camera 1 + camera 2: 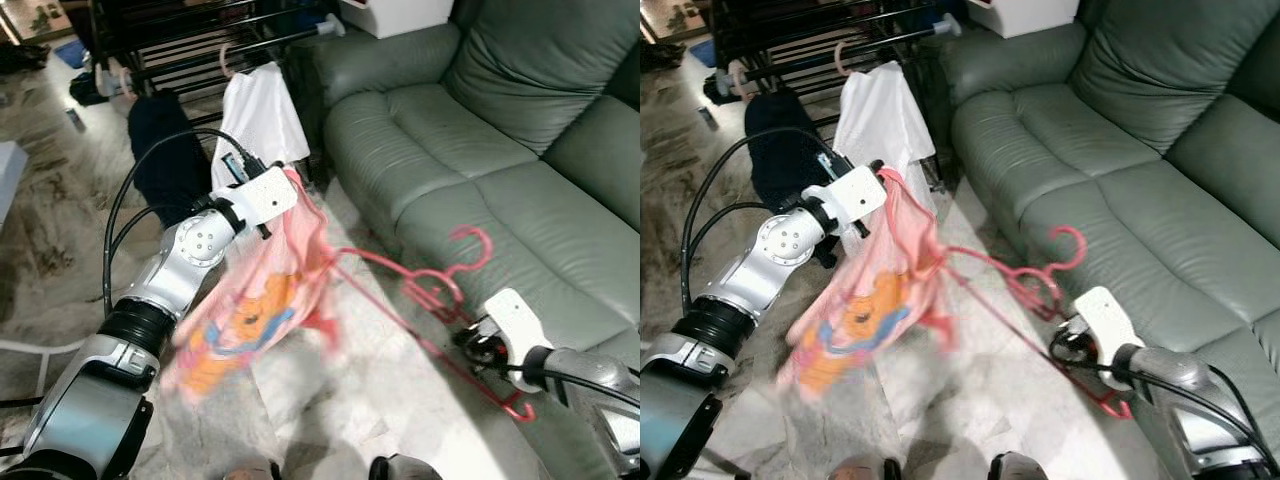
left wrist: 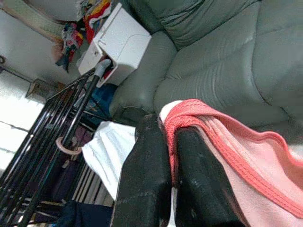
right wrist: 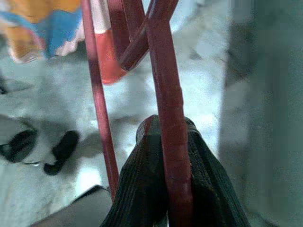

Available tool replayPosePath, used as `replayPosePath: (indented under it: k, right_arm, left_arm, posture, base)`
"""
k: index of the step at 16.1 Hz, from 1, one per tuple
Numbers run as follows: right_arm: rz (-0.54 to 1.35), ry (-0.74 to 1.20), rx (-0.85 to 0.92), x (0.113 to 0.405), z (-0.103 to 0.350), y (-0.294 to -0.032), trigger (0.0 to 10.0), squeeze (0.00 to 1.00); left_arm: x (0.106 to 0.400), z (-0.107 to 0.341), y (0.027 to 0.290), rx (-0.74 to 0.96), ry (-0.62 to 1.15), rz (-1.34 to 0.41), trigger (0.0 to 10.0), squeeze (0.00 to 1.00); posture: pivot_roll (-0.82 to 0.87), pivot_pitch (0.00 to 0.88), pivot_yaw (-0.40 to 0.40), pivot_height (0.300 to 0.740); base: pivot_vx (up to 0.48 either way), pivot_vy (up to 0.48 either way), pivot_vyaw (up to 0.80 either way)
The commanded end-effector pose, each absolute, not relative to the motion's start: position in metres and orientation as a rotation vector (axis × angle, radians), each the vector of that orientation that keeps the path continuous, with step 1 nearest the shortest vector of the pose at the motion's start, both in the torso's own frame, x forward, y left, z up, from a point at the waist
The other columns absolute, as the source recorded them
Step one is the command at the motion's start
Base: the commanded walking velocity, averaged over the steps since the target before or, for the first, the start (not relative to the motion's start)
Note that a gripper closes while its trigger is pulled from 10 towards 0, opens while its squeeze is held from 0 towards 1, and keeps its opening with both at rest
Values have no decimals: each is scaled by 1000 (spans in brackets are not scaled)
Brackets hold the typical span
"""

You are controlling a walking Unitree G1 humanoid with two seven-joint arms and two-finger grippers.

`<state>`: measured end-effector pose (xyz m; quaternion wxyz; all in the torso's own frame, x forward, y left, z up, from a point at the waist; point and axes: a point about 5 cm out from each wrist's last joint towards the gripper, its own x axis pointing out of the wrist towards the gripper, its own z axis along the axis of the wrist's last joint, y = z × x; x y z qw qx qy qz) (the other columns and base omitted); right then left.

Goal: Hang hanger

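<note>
- Red plastic hanger [image 1: 430,300] held out low in front of the robot, hook [image 1: 472,250] tipped toward the sofa, far arm slipped inside a pink shirt.
- Clamped near its lower end by the right gripper [image 3: 163,142], fingers squeezed tight on the red bar; probably steadied there so the shirt can be worked on.
- Pink child's shirt [image 1: 250,310] with a cartoon bear print, drooping from the left gripper [image 2: 170,142], fingers pinched shut on the red-trimmed edge, seemingly lifted to stretch the opening over the hanger.
- Pale marble floor [image 1: 330,400] beneath.
- Green leather sofa [image 1: 480,130] along the right.
- Farther off, black drying rack [image 1: 200,40] with a white garment [image 1: 260,110] already hung; likely the hanger's destination, not yet reached.
</note>
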<state>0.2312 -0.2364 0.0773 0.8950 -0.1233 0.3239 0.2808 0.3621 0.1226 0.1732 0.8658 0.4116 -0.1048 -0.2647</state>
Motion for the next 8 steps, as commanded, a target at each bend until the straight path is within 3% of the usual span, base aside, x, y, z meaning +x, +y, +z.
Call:
replayPosePath:
  k: [1,5,8]
  right_arm:
    - [647,640,-270,232,84,-229,10000,0]
    - [707,590,-311,233,93,-227,10000,0]
    - [651,629,-329,230,86,-234,10000,0]
  left_arm:
    - [361,174,124,874,-224,-579,10000,0]
    - [360,167,124,886,-214,-615,10000,0]
    - [365,172,127,888,-231,-543,10000,0]
  posture:
    - [-72,45,69,740]
    - [-72,51,78,740]
    - [-75,53,78,740]
  base:
    - [0,0,0]
    - [0,0,0]
    - [0,0,0]
